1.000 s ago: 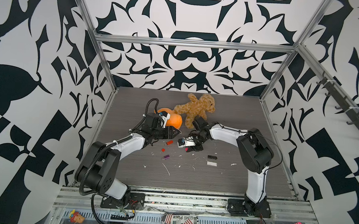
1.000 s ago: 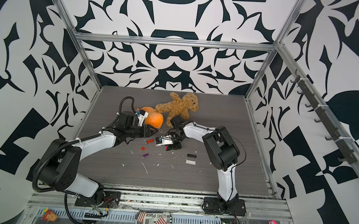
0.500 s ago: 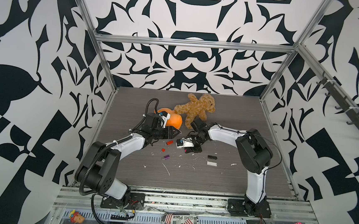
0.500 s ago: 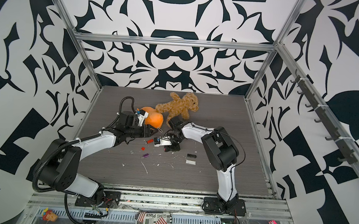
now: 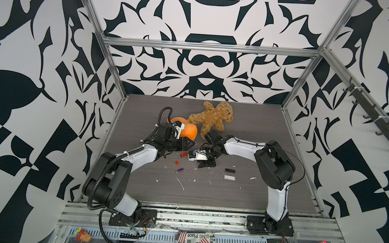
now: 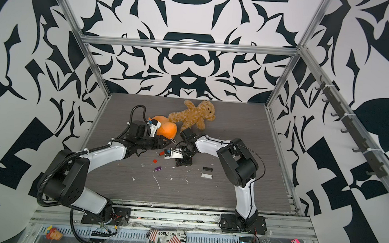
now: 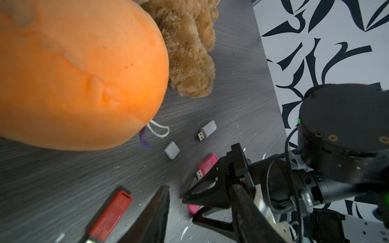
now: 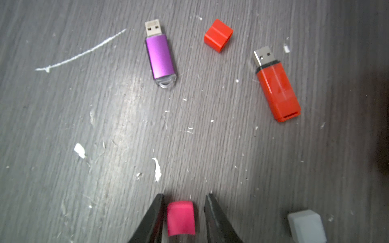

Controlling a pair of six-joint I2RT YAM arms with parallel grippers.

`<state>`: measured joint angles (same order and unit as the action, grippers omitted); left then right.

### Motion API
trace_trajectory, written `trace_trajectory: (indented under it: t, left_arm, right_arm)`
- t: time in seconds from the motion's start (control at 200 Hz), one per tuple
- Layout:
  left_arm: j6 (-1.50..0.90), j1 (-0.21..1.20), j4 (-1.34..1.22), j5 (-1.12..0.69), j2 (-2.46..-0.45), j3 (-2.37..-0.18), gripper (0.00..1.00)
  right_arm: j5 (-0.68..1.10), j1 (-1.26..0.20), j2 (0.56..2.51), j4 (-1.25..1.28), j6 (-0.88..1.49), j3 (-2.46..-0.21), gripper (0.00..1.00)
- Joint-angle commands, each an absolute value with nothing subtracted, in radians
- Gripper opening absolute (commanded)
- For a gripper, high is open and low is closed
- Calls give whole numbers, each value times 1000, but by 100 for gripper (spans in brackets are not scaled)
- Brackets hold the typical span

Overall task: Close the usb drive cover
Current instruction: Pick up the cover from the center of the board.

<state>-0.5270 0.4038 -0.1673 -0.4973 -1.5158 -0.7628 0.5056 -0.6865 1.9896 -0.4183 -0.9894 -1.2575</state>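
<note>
Right gripper (image 8: 184, 195) straddles the pink cap (image 8: 180, 217), jaws parted with a gap on either side, near the middle of the table (image 5: 242, 195), far from every edge; the pink drive (image 7: 207, 166) lies near. Left gripper (image 5: 191, 144) gapes empty. The cap looks light, hard and slick, so pinch its flat sides squarely

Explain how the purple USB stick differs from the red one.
The purple stick has a shiny metallic body; the red stick is plain plastic. The purple stick ends in a clear rounded tail, the red stick in a square slotted end. The red stick looks bulkier than the purple stick and has a black collar. Both lie flat on the table, uncapped, plugs bare.
</note>
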Motion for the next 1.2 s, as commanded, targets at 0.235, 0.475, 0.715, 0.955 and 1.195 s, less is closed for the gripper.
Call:
trace_trajectory:
  t: [0.235,0.475,0.715,0.955,1.195]
  left_arm:
    - [-516,399,-155,-501,-1506,-764,52]
    - [-514,399,-159,-503,-1512,-765,51]
    - [-513,399,-159,-503,-1512,-766,51]
    - [-515,399,-165,-503,-1511,-760,51]
    - [-518,399,-166,-496,-1504,-753,51]
  right_arm:
    - [496,-678,1952,-495,-970,-1267,36]
    - [473,-677,1930,-507,-950,-1254,38]
    - [432,-679,1947,-513,-941,-1271,37]
    - [437,-678,1954,-541,-955,-1284,33]
    - [440,-678,1967,-562,-958,-1302,28]
